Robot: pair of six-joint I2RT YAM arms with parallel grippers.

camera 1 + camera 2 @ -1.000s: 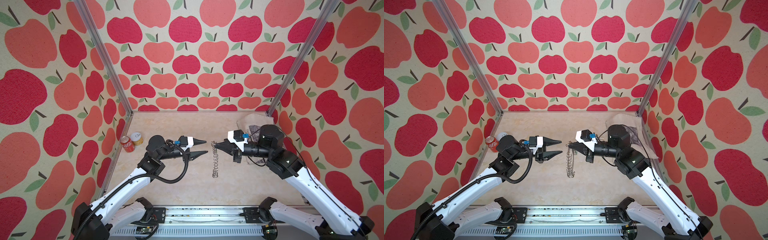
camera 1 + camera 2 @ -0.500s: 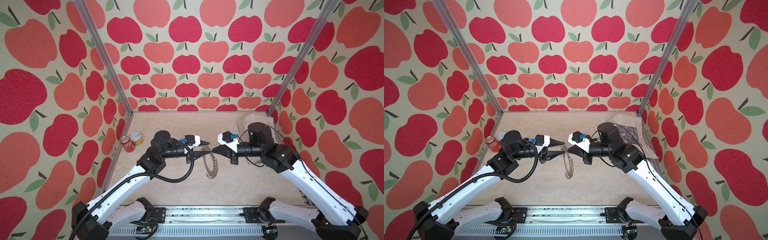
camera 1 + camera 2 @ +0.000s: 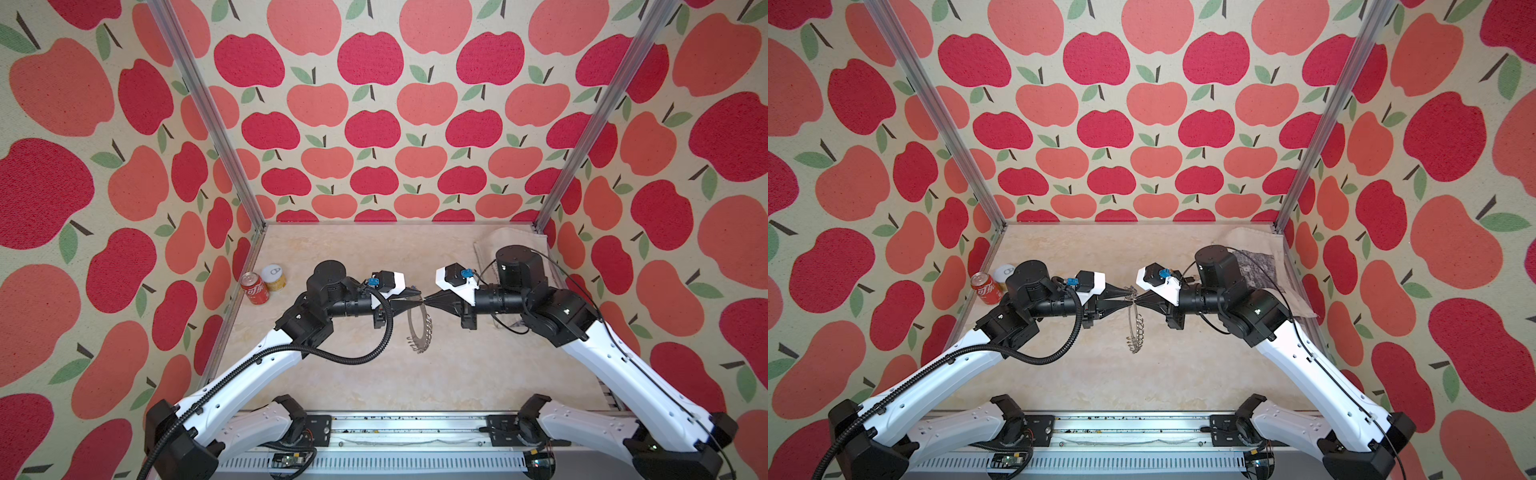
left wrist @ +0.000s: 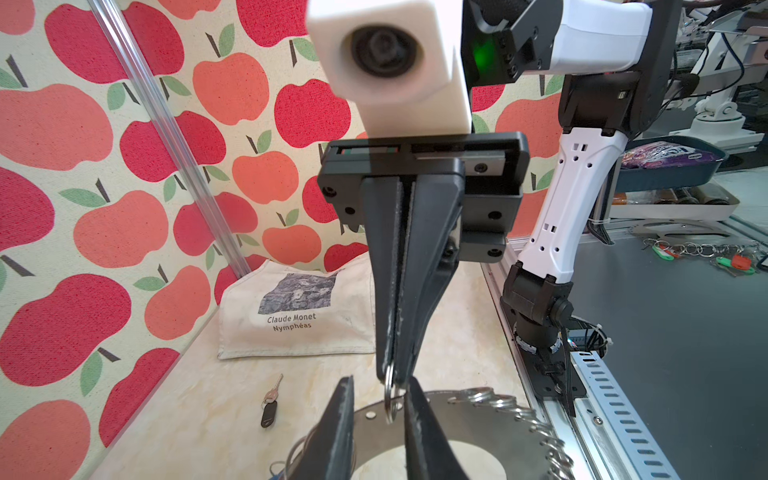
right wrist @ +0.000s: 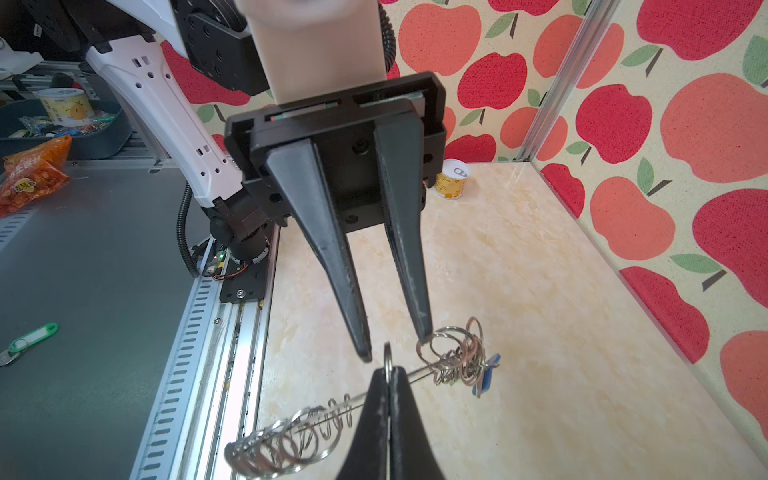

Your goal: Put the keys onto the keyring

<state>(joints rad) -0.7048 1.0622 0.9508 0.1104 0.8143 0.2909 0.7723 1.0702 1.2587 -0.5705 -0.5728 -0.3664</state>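
Silver keyring (image 4: 469, 424), blk-fob key (image 4: 269, 409), red apple-print walls (image 3: 374, 124), beige marbled tabletop (image 3: 353, 386)

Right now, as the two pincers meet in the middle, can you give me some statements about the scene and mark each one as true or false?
1. The right pincer is shut on a wire ring of the keyring. True.
2. A key with a black head lies on the table, near a cloth bag. True.
3. The keyring lies flat on the table. False: it hangs on edge under the pincers.
4. The left pincer is clamped shut. False: its jaws stand apart, one on each side of the held ring.
5. Two cans stand by the right wall. False: the red can and the yellow can stand by the left wall.
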